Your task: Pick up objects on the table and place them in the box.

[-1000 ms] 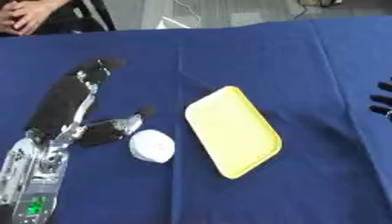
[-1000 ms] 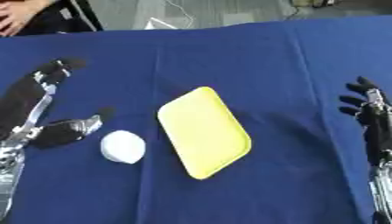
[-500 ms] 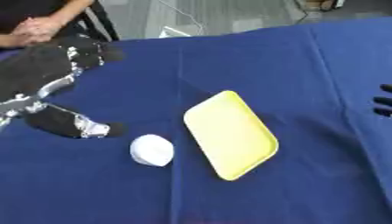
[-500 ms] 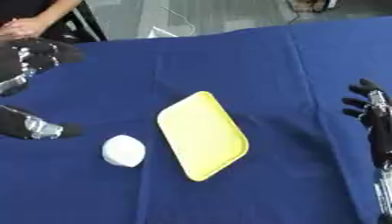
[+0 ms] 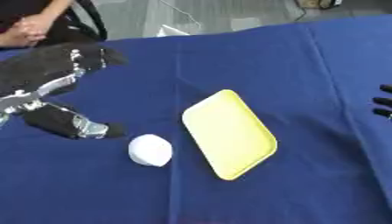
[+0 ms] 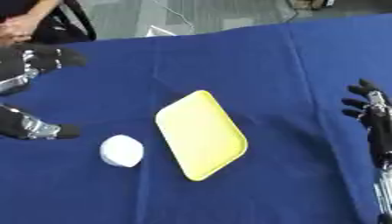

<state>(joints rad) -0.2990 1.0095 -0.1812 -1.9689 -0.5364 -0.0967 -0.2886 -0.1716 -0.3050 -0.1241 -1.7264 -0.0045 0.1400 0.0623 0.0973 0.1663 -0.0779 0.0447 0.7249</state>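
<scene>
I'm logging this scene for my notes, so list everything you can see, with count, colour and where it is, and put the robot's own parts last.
Tray: one, yellow, rectangular with rounded corners, lying askew near the table's middle.
Round object: one, white, just left of the tray, apart from it.
Tablecloth: one, dark blue, covering the whole table.
Clear thing: one, see-through, on the grey floor beyond the far edge; cannot tell what it is.
Left hand: one, black with silver parts, fingers spread, holding nothing, left of the white object.
Right hand: one, black, at the right edge, fingers pointing left, idle.
</scene>
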